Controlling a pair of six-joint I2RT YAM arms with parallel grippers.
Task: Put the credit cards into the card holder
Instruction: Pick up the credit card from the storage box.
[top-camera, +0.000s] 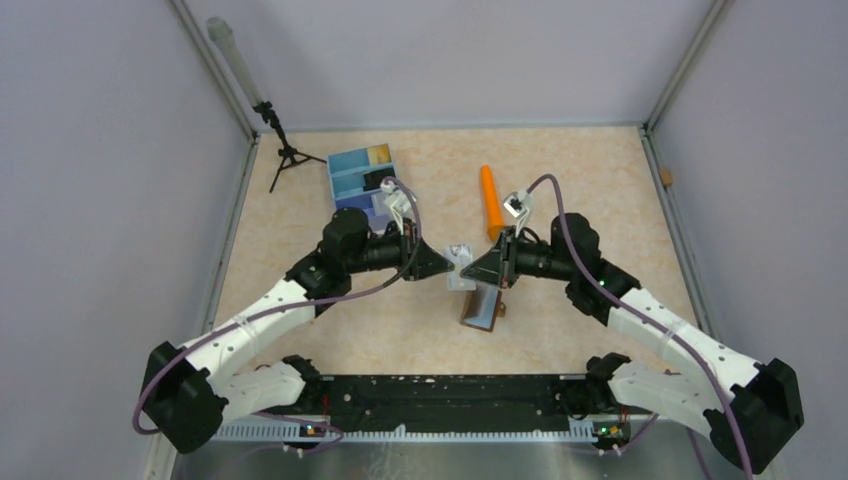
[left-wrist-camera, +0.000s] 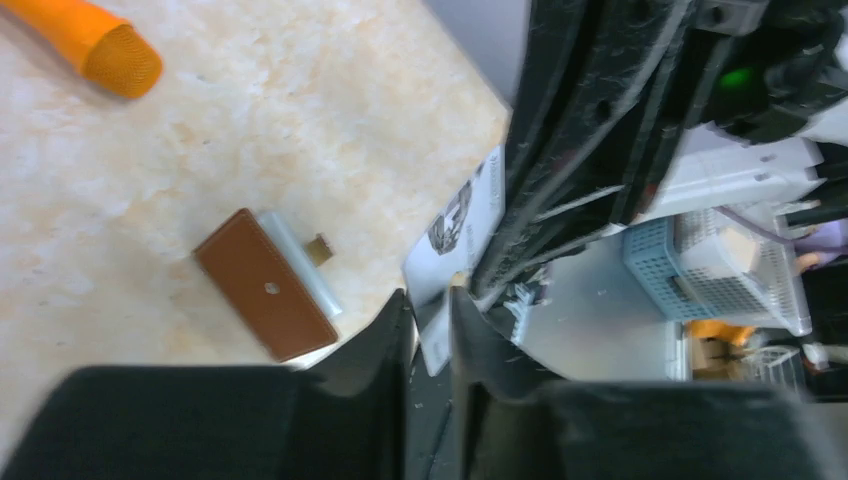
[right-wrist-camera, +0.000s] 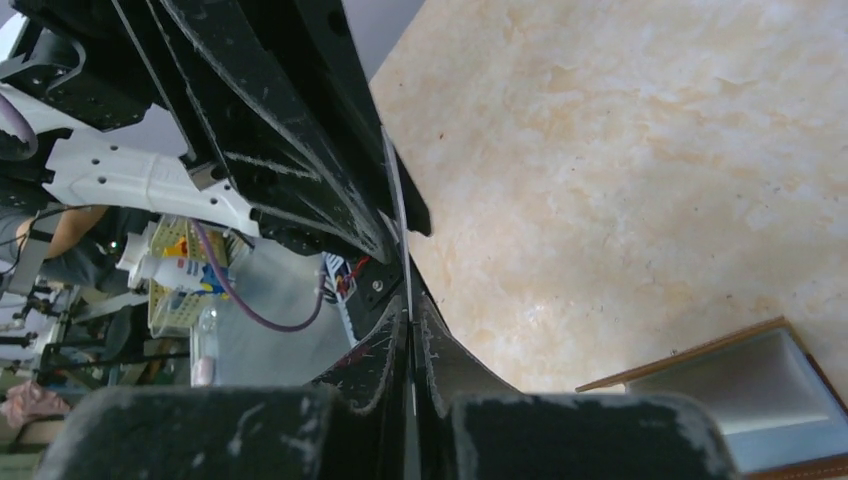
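Top external view shows a white card (top-camera: 460, 281) held in the air between the two arms, above the middle of the table (top-camera: 600, 180). The right gripper (top-camera: 467, 269) is clenched on the card's edge; in the right wrist view the fingers (right-wrist-camera: 385, 350) pinch it edge-on. The left gripper (top-camera: 452, 262) has its fingers (left-wrist-camera: 385, 330) close on both sides of one corner of the card with a narrow gap, and I cannot tell if they press it. The card holder (top-camera: 482, 306) lies on the table just near the grippers, on the side of the arm bases, with its pale lining visible. An orange cylinder (top-camera: 491, 196) lies farther back. The blue tray (top-camera: 345, 170) is at the back left, with a tan-gold card (top-camera: 378, 153) and a black card (top-camera: 375, 180) inside.
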